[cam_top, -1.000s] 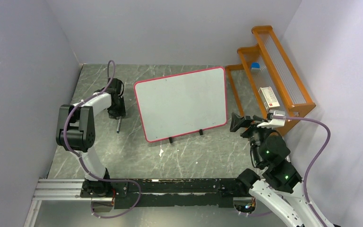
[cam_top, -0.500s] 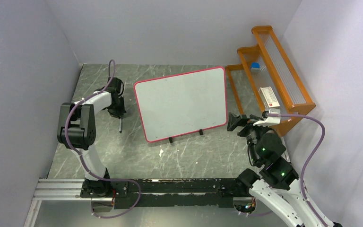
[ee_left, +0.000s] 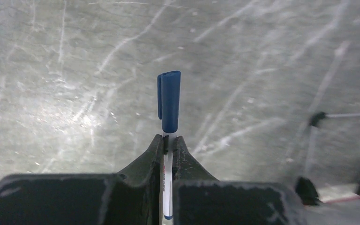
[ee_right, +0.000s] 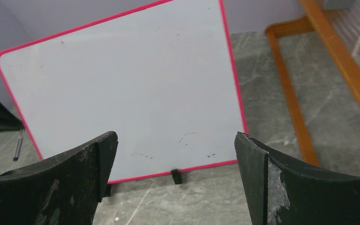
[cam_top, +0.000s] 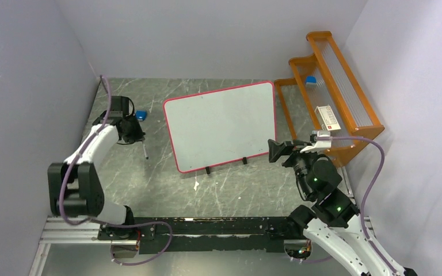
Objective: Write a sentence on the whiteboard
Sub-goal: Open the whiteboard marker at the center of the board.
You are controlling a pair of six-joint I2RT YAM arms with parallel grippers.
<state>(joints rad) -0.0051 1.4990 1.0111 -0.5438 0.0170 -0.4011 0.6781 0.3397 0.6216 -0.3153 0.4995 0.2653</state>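
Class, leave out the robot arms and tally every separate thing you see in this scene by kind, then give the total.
whiteboard: 1
pen: 1
orange rack: 1
white box: 1
small blue items: 2, one on the table, one on the rack
Total: 6

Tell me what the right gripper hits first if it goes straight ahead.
Most likely the whiteboard, low on its white face; the right gripper stands open, apart from it, though depth is unclear.

Left arm [cam_top: 95, 144], right arm [cam_top: 345, 247]: white links, black joints, purple cables; scuffed black jaws; perhaps green LEDs on right.
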